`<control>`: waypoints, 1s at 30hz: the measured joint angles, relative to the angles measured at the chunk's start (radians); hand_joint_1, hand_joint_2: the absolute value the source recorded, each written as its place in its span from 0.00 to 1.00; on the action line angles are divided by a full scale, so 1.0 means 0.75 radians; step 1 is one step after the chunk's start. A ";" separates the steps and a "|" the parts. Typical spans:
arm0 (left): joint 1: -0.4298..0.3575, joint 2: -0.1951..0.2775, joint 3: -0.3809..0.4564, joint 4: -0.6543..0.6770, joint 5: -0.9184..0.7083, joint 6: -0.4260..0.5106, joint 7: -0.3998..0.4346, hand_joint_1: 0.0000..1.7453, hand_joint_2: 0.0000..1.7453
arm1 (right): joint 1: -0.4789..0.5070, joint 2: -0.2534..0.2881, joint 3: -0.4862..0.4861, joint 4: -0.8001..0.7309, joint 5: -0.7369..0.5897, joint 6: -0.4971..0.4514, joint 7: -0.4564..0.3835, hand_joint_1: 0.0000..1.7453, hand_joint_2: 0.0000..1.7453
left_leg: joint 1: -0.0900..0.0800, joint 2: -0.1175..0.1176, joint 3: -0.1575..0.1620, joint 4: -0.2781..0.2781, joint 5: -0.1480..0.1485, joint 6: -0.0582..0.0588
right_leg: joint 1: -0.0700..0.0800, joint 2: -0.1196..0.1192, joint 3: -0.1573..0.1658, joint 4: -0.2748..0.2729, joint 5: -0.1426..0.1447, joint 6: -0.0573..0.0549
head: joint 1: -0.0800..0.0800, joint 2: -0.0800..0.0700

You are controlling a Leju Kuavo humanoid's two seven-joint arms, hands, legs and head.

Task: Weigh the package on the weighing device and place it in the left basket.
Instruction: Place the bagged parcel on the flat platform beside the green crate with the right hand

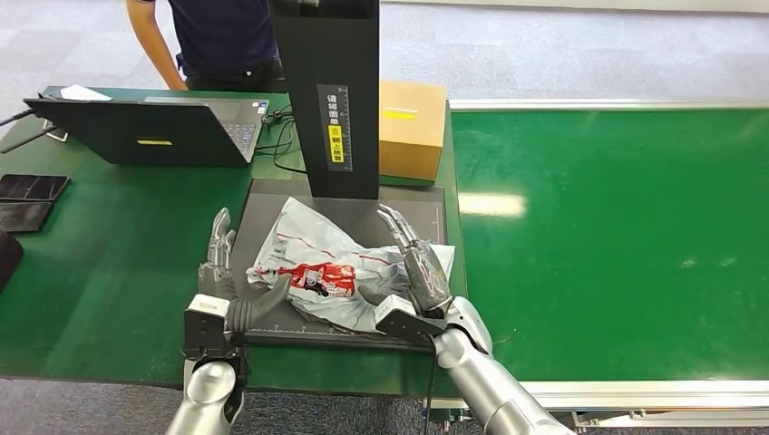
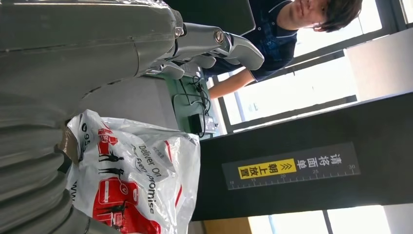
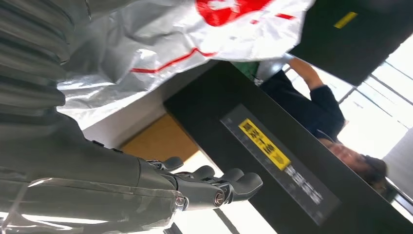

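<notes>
The package [image 1: 317,263], a crumpled white plastic mailer with red print, lies on the dark platform [image 1: 272,195] of the weighing device, in front of its black column [image 1: 335,91]. My left hand [image 1: 222,276] stands at the package's left side with fingers stretched forward and its thumb against the bag's near edge. At the bag's right side, my right hand [image 1: 422,272] has its fingers straight and its palm against the plastic. In the left wrist view the package [image 2: 141,180] lies beside my left hand [image 2: 97,48]. The right wrist view has the package [image 3: 160,44] next to my right hand [image 3: 146,185].
An open laptop [image 1: 154,131] and cables sit on the green table at the back left, with dark phones [image 1: 32,188] at the left edge. A cardboard box [image 1: 413,127] stands behind the column. A person [image 1: 222,36] stands behind the table. A green conveyor belt [image 1: 617,236] stretches to the right.
</notes>
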 joint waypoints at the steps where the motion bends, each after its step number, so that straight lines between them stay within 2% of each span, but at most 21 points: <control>1: 0.001 0.002 0.000 0.000 0.002 0.003 -0.001 0.00 1.00 | 0.008 -0.002 0.003 -0.023 -0.014 0.001 0.000 0.00 1.00 | 0.000 0.000 0.000 0.000 0.000 0.000 | 0.000 0.000 0.000 0.000 0.000 0.000 | 0.000 0.000; 11: 0.023 0.013 0.001 -0.004 0.008 0.017 -0.004 0.00 1.00 | 0.118 -0.045 0.011 -0.257 -0.115 0.013 0.000 0.00 1.00 | 0.000 0.000 0.000 0.000 0.000 0.000 | 0.000 0.000 0.000 0.000 0.000 0.000 | 0.000 0.000; 19: 0.040 0.016 0.005 -0.014 -0.008 0.021 -0.004 0.00 1.00 | 0.203 -0.084 -0.016 -0.391 -0.276 0.175 0.001 0.00 1.00 | 0.000 0.000 0.000 0.000 0.000 0.000 | 0.000 0.000 0.000 0.000 0.000 0.000 | 0.000 0.000; 30: 0.035 0.021 0.017 -0.017 -0.037 0.017 -0.003 0.00 1.00 | 0.313 -0.106 -0.079 -0.485 -0.293 0.219 0.002 0.00 1.00 | 0.000 0.000 0.000 0.000 0.000 0.000 | 0.000 0.000 0.000 0.000 0.000 0.000 | 0.000 0.000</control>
